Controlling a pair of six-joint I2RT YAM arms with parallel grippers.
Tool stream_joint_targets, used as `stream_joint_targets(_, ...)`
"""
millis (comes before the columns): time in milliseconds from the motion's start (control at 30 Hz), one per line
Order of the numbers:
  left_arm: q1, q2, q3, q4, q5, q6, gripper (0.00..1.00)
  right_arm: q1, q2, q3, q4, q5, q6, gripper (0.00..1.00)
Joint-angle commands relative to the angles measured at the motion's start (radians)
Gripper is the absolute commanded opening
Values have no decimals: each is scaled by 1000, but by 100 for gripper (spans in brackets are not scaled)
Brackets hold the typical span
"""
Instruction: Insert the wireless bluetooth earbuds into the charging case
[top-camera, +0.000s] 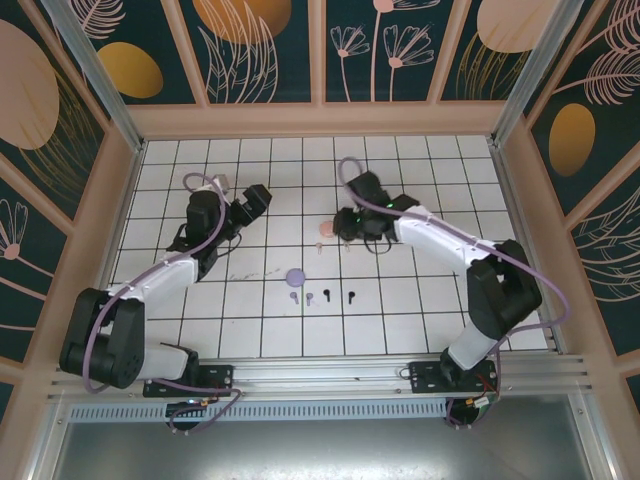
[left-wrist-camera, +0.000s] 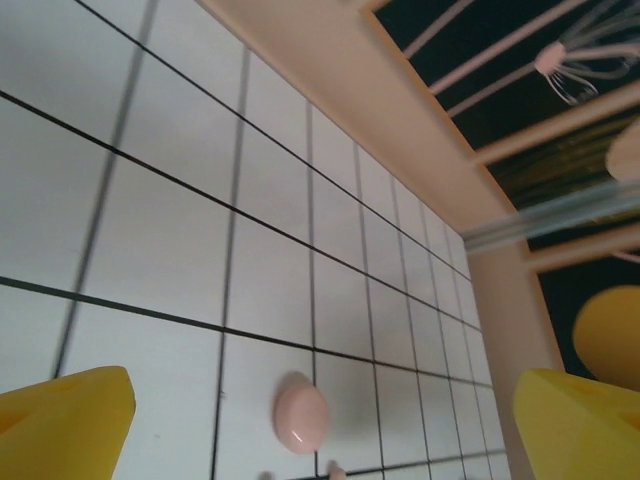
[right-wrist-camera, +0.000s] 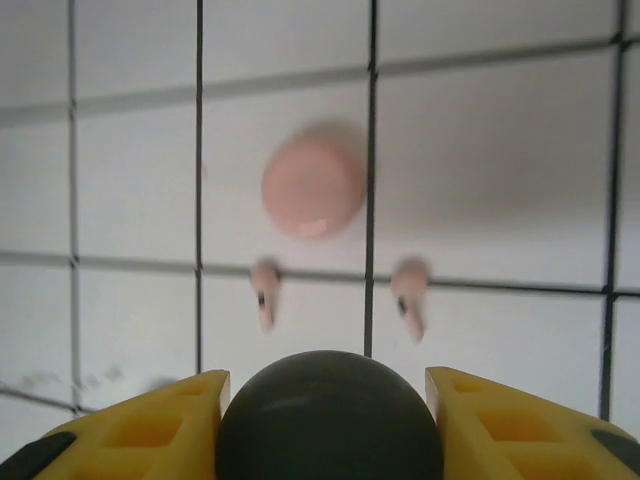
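The fixed camera sits high behind my two bases and looks down over the whole white, black-gridded worktop (top-camera: 400, 300). My left wrist camera rides low and looks at a slant across the tiles towards the beige far rail (left-wrist-camera: 400, 150), between my yellow left fingers (left-wrist-camera: 60, 425). My right wrist camera hangs close and looks steeply down past my yellow right fingers (right-wrist-camera: 150, 430), which clasp a matte black round case (right-wrist-camera: 330, 415). All three views share the smooth pale pink round case (top-camera: 327, 230) (left-wrist-camera: 301, 412) (right-wrist-camera: 313, 186).

Right gripper (right-wrist-camera: 328, 388): gap between jaws filled by black charging case (right-wrist-camera: 328, 430), no room. Just ahead, pink earbuds (right-wrist-camera: 265, 292) flank centre line; pink charging case (right-wrist-camera: 313, 187) beyond them. Left gripper (left-wrist-camera: 325, 400): jaws wide apart, bare tiled table (left-wrist-camera: 160, 240) ahead, pink charging case low in gap.
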Motion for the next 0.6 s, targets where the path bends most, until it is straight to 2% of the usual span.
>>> stream_joint_targets(0, -45, 45, -36, 211, 64, 17, 98, -53, -9, 38, 116, -107, 181, 44)
stream_joint_targets(100, -96, 99, -58, 321, 72, 31, 98, -98, 10, 54, 186, -140, 308, 44)
stream_joint_targets(300, -195, 212, -54, 471, 53, 47, 94, -98, 43, 71, 285, -172, 538, 43)
stream_joint_targets(567, -281, 345, 8, 595, 26, 60, 80, -60, 36, 87, 280, -119, 631, 43)
